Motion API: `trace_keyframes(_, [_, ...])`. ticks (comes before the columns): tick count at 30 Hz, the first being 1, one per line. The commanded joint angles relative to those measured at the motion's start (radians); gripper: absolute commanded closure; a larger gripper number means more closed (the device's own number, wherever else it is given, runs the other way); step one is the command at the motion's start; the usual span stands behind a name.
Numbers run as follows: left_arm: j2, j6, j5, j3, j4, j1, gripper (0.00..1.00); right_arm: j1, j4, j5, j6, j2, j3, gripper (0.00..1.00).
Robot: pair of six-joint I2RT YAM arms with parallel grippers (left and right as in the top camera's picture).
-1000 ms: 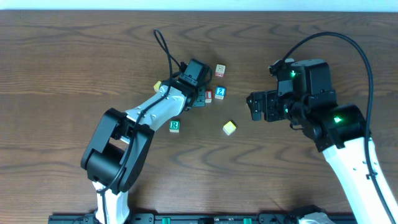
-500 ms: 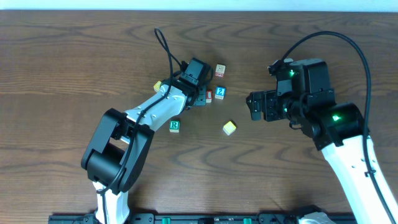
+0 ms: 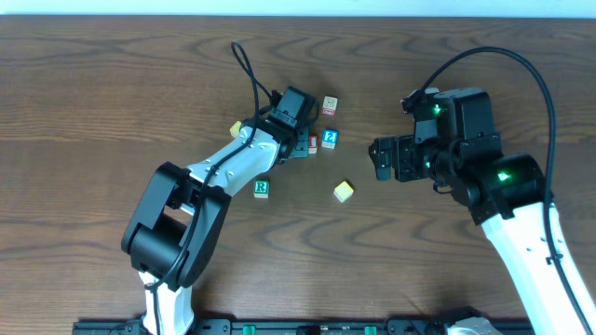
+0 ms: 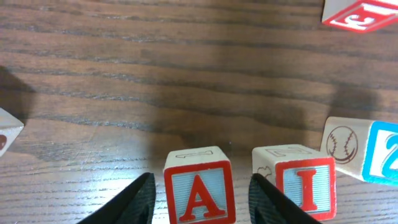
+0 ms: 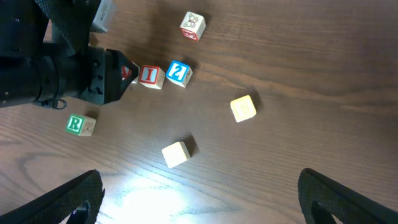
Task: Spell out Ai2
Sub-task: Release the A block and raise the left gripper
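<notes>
Dark wood-grain table; a pale strip runs beyond its far edge. Blocks A, I and 2 sit side by side. Left end effector, spread, straddles A with gaps either side. Right end effector, spread wide, hangs above the table.

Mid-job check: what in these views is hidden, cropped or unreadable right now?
Overhead: the left arm and its jaws cover the A block.
Left wrist: the top edge crops a red block, character unreadable; the right edge cuts the 2 block; a pale block at the left edge shows only a corner.
Right wrist: two yellow blocks show only blank faces, letters unseen.
</notes>
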Motion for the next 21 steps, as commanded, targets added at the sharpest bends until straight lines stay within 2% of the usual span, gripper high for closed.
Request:
trace_keyframes(1, [0.008, 0.026, -0.051, 0.063, 0.002, 0.009, 0.49, -0.006, -0.001, -0.008, -0.003, 0.003, 0.000, 0.01])
trace_keyframes(5, [0.007, 0.052, -0.082, 0.178, -0.038, 0.023, 0.48, -0.006, 0.005, -0.007, -0.003, 0.011, 0.000, 0.01])
trace_keyframes(6, [0.006, 0.059, -0.082, 0.212, -0.065, 0.027, 0.49, -0.006, 0.015, -0.008, -0.003, 0.024, 0.000, 0.07])
trace_keyframes(7, [0.002, 0.058, -0.082, 0.251, -0.105, 0.034, 0.55, -0.006, 0.027, -0.011, 0.001, 0.043, 0.000, 0.23])
trace_keyframes(8, [0.000, 0.058, -0.082, 0.280, -0.141, 0.040, 0.76, -0.004, 0.042, -0.012, 0.011, 0.066, 0.000, 0.48])
trace_keyframes(9, [-0.002, 0.043, -0.081, 0.304, -0.180, 0.051, 0.90, -0.003, 0.061, -0.016, 0.030, 0.097, 0.000, 0.66])
trace_keyframes(10, [-0.003, 0.020, -0.080, 0.320, -0.219, 0.064, 0.94, -0.003, 0.085, -0.031, 0.045, 0.131, 0.000, 0.84])
trace_keyframes(11, [-0.003, -0.005, -0.069, 0.325, -0.249, 0.081, 0.94, -0.003, 0.112, -0.056, 0.053, 0.169, 0.000, 0.92])
trace_keyframes(13, [-0.003, -0.039, 0.015, 0.314, -0.287, 0.120, 0.94, -0.003, 0.161, -0.094, 0.062, 0.244, 0.000, 0.99])
trace_keyframes(16, [-0.003, -0.040, 0.169, 0.258, -0.278, 0.170, 0.94, -0.005, 0.232, -0.106, 0.093, 0.373, 0.000, 0.99])
trace_keyframes(21, [-0.002, -0.079, 0.233, 0.170, -0.256, 0.190, 0.94, -0.036, 0.313, -0.258, 0.127, 0.532, 0.000, 0.98])
